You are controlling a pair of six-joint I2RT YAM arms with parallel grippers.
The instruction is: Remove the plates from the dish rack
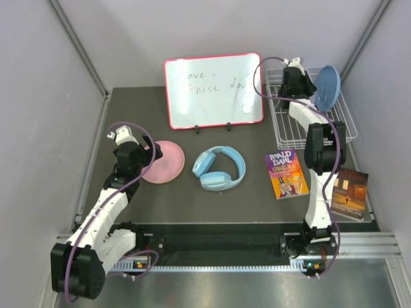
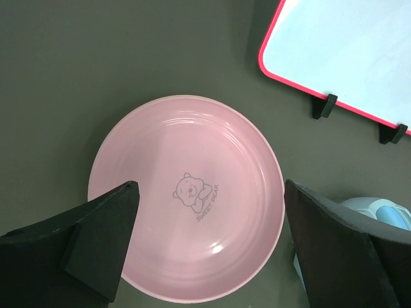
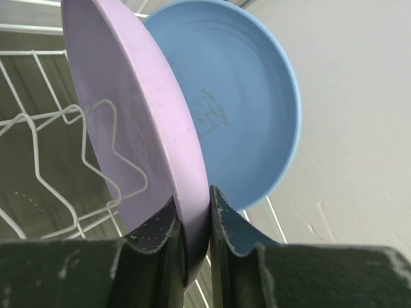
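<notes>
At the far right of the table (image 1: 180, 199), the right gripper (image 3: 192, 212) pinched the lower rim of the lavender plate (image 3: 128, 109), one finger pressed to each face. The plate stood on edge among the prongs of the dish rack (image 1: 289, 131). The light blue plate (image 3: 244, 109) stood upright just behind it in the same rack, the two close together. Out on the left, the pink plate (image 2: 183, 192) lay flat on the table, unloaded, and the left gripper (image 2: 209, 189) hung over it with its jaws spread wide and nothing between them. A tan-orange plate could not be seen from any camera. The step in hand appeared to be the grasp on the lavender plate, with the lift not yet made. The next move would call for a straight pull upward, so that the rim cleared the wire prongs and did not drag the blue plate along. Then would come a carry to bare table, away from the whiteboard (image 1: 214, 90), the headphones (image 1: 218, 169) and the two books (image 1: 286, 173).
</notes>
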